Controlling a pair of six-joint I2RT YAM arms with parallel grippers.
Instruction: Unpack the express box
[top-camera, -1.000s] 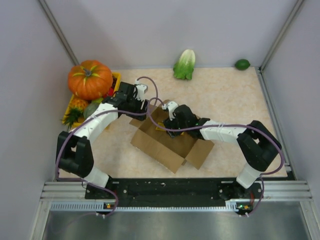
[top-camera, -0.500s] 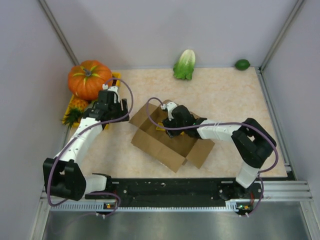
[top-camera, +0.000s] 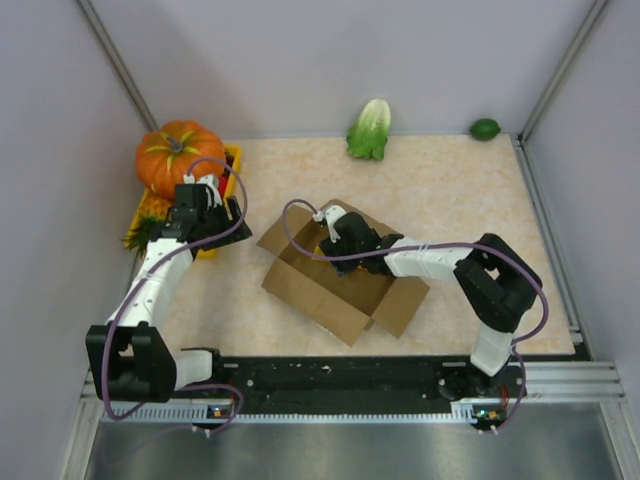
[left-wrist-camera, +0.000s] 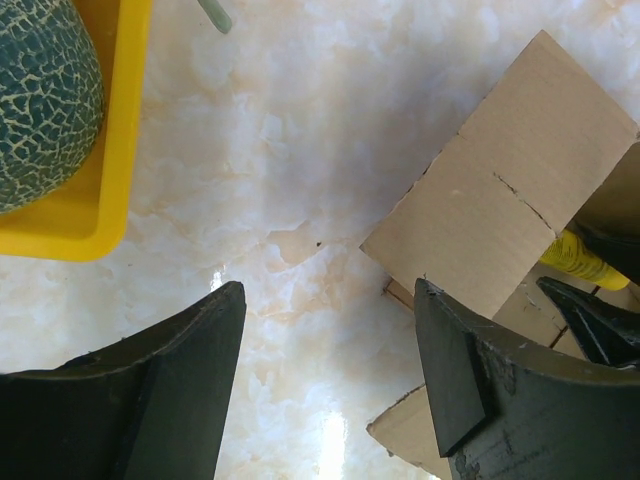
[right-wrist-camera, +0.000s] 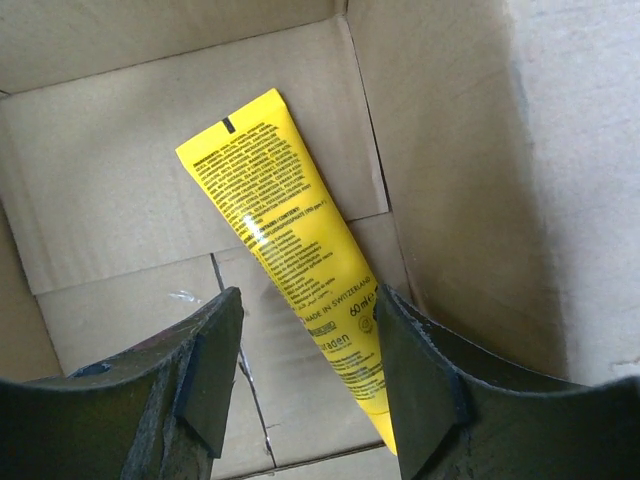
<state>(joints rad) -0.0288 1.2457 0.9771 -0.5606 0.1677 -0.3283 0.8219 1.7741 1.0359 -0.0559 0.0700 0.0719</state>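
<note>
The express box (top-camera: 335, 290), brown cardboard with its flaps folded out, sits mid-table. My right gripper (top-camera: 335, 232) reaches down into it. In the right wrist view its jaws (right-wrist-camera: 308, 295) stand open over a yellow tube (right-wrist-camera: 280, 220) lying flat on the box floor (right-wrist-camera: 120, 230), with the tube's lower end running between the fingers. My left gripper (top-camera: 208, 218) hangs open and holds nothing, left of the box. In the left wrist view the gripper (left-wrist-camera: 330, 295) is above bare tabletop, and a box flap (left-wrist-camera: 500, 220) shows to its right.
A big orange pumpkin (top-camera: 180, 158) and a pineapple (top-camera: 150, 222) crowd the yellow tray (left-wrist-camera: 90, 210) at the far left. A netted green melon (left-wrist-camera: 40, 100) lies in that tray. A cabbage (top-camera: 370, 128) and a lime (top-camera: 485, 128) lie along the back wall.
My left arm has swung away from the box, leftward to beside the tray. My right gripper has stayed almost in place inside the box and its jaws have narrowed a little.
</note>
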